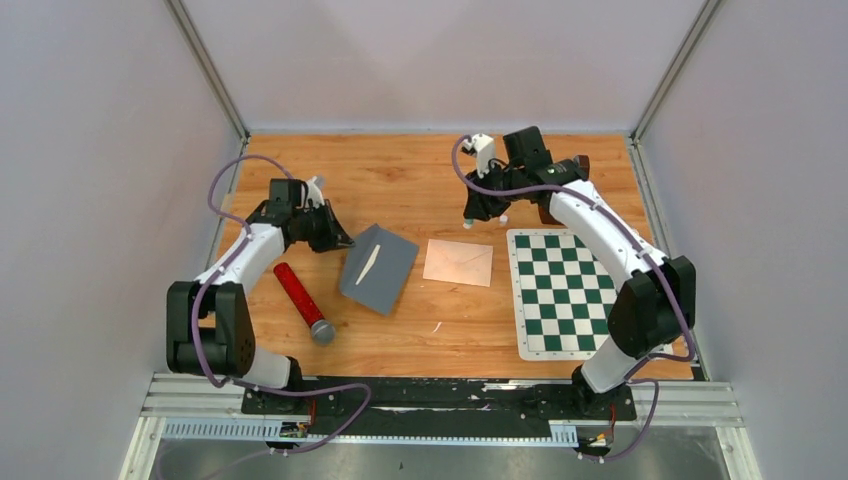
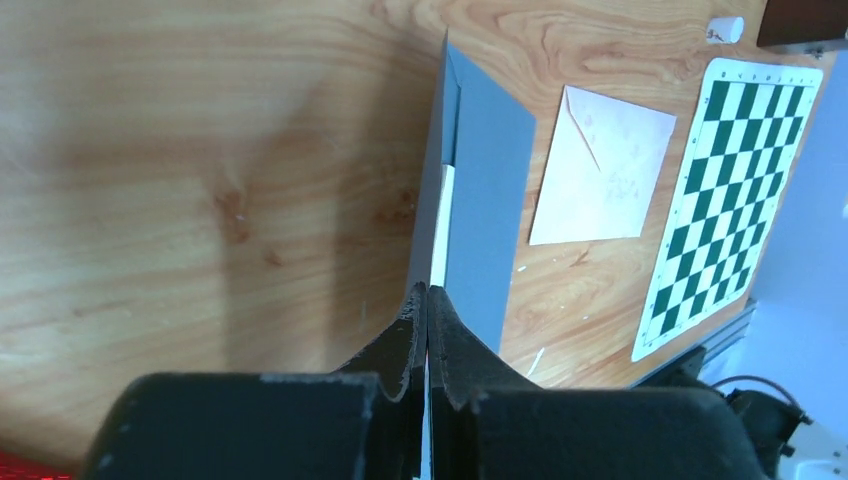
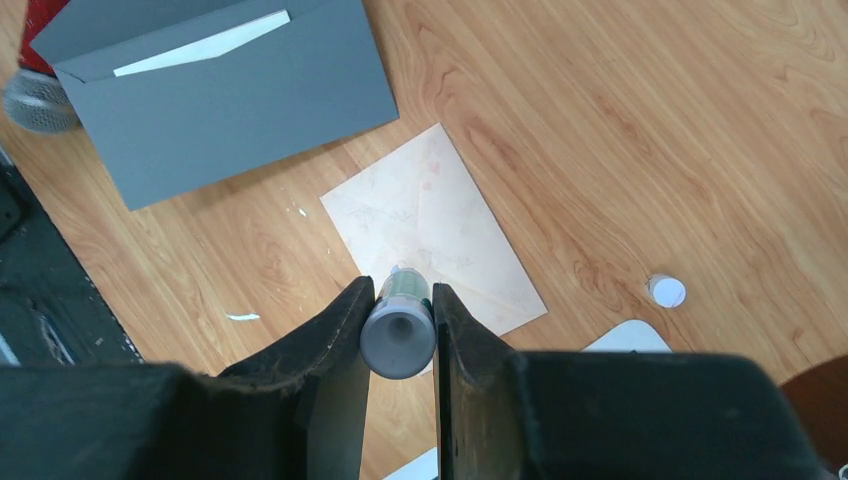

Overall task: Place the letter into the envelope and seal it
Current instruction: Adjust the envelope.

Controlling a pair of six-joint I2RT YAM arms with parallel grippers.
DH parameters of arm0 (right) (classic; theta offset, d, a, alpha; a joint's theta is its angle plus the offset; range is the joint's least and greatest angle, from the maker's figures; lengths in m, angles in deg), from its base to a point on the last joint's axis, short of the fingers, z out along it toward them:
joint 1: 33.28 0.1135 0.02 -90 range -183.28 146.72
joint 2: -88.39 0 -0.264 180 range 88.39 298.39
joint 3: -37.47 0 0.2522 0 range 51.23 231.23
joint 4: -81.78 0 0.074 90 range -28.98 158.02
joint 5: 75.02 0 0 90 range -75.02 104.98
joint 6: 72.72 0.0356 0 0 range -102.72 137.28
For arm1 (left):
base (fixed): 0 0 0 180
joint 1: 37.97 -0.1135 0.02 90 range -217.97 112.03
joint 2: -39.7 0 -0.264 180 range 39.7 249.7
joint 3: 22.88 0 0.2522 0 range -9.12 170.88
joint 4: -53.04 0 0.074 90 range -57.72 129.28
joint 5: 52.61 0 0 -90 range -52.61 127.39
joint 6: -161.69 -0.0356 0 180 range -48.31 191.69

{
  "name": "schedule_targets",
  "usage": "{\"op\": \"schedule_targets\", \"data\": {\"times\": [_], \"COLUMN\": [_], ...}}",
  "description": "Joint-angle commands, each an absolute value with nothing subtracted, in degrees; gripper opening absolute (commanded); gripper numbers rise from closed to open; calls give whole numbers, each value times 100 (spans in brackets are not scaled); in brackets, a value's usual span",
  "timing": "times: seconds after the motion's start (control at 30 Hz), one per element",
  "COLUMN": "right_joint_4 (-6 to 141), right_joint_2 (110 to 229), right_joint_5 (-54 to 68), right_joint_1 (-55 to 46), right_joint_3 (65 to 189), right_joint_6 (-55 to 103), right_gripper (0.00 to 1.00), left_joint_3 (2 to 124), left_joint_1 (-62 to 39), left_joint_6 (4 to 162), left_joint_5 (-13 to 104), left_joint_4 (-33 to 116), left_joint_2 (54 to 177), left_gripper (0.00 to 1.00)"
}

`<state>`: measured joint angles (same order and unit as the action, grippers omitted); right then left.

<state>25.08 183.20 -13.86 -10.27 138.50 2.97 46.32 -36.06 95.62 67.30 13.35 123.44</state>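
The grey envelope [image 1: 385, 275] [image 3: 240, 100] lies left of centre on the wooden table. A strip of the white letter [image 1: 368, 263] [image 2: 441, 225] [image 3: 200, 50] shows inside it under the flap. My left gripper [image 1: 338, 240] [image 2: 427, 290] is at the envelope's left edge, its jaws shut on the thin flap edge [image 2: 432, 180]. My right gripper [image 1: 483, 207] [image 3: 400, 300] hangs over the far end of a pale pink sheet [image 1: 458, 262] [image 3: 430, 225]. It is shut on an uncapped glue stick [image 3: 398, 340] that points down.
The glue stick's white cap [image 3: 667, 291] [image 2: 724, 29] lies on the wood beyond the pink sheet. A green-and-white chessboard mat [image 1: 560, 290] covers the right side. A red microphone [image 1: 300, 298] lies left of the envelope.
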Motion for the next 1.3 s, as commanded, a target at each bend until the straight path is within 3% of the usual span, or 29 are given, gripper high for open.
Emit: {"op": "schedule_targets", "data": {"times": [0.0, 0.3, 0.4, 0.63, 0.87, 1.1, 1.27], "right_joint_4": [3216, 4090, 4047, 4030, 4247, 4241, 4215], "right_joint_2": [17702, 18376, 18733, 19581, 20251, 20666, 20649], "right_joint_5": [-796, -902, -1286, -1912, -1915, -1702, -1677], "right_joint_1": [-362, 478, 635, 957, 1280, 1425, 1479], "right_joint_3": [13313, 13233, 13542, 14007, 14648, 15098, 14961], "right_joint_6": [-126, -276, -304, -300, -236, -119, -143], "right_gripper": [0, 0, 0, 0, 0, 0, 0], "left_joint_3": [4033, 2245, 2123, 2043, 2223, 2292, 2116], "left_joint_1": [-3367, -3333, -3313, -3314, -3310, -3316, -3312], "left_joint_6": [11046, 12314, 12228, 12065, 11869, 11450, 11258], "left_joint_5": [6202, 5234, 5082, 5204, 5060, 5108, 5163], "left_joint_4": [2214, 3299, 3160, 3505, 3256, 3227, 3464], "left_joint_2": [11783, 10507, 10334, 10562, 10728, 10698, 10617], "left_gripper": [0, 0, 14, 28, 21, 38, 31]}}
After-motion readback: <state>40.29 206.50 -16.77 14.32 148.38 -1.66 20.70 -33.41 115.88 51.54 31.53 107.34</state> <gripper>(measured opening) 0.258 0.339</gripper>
